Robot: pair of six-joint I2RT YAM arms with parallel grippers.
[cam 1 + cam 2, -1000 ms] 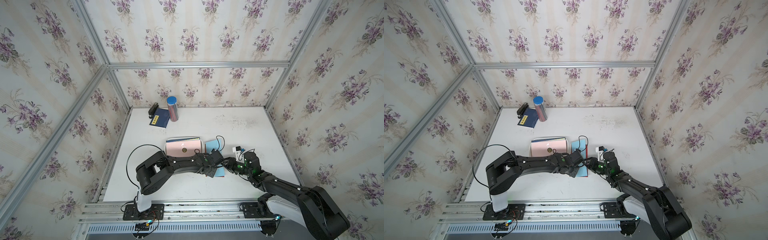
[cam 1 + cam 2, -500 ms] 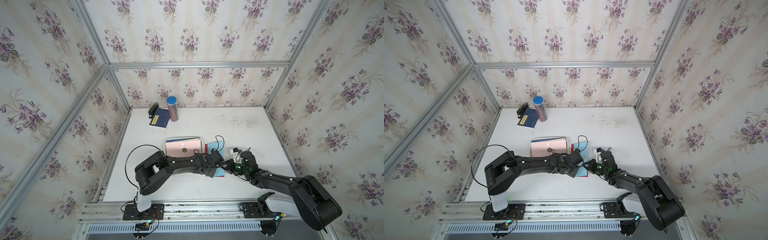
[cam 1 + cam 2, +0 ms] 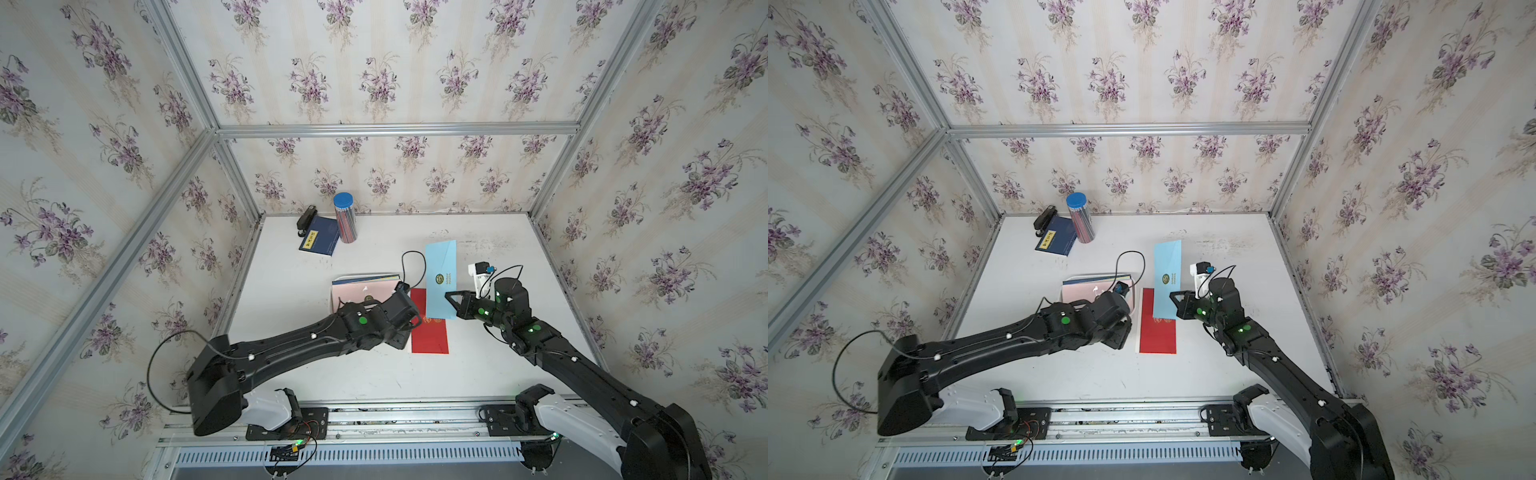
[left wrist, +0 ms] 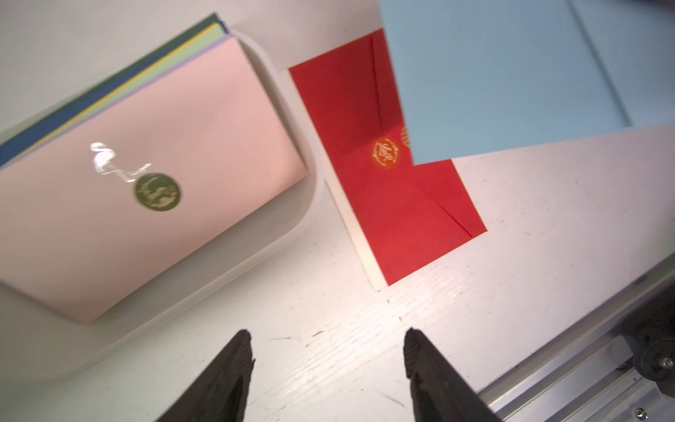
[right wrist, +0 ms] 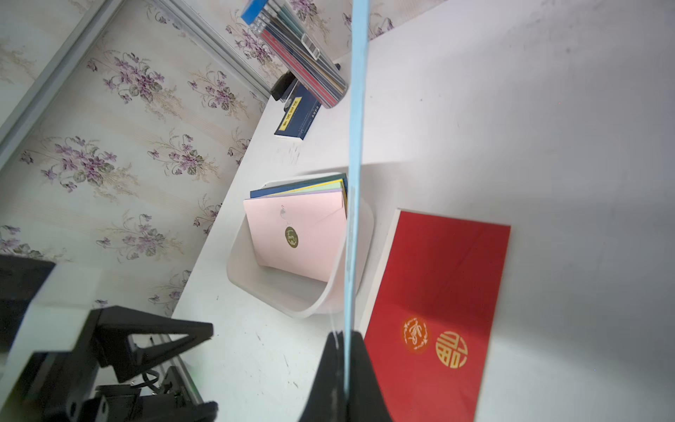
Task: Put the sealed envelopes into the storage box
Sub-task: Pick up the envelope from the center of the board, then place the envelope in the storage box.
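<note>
Blue envelope (image 3: 440, 270) up off the table (image 3: 498, 374) since a second ago. It lay flat beside the box (image 3: 333, 300); now it stands on end. Left gripper (image 4: 328, 343) has let go and backed off.

- Right gripper (image 5: 343, 334): fingers pressed together on the blue envelope's lower edge, sheet seen edge-on.
- Left gripper: jaws apart, empty, over bare table just short of the box.
- Red envelope (image 3: 430, 332) uncovered, flat on the table just beside the box, not in it.

Progress:
- Box holds a stack with the pink envelope (image 4: 146, 182) on top. Green, yellow and dark blue edges fan out beneath it.
- Left to do: blue envelope in the air, red envelope on the table.
- Looks well past halfway.

View differences:
- Both wrist views show a pale edge (image 4: 350, 219) along the red envelope. It may be another envelope underneath; cannot tell.
- Top views show the blue envelope's sealed face, but the left fingers are hidden behind the arm.
- Right wrist view alone shows the pinch.
</note>
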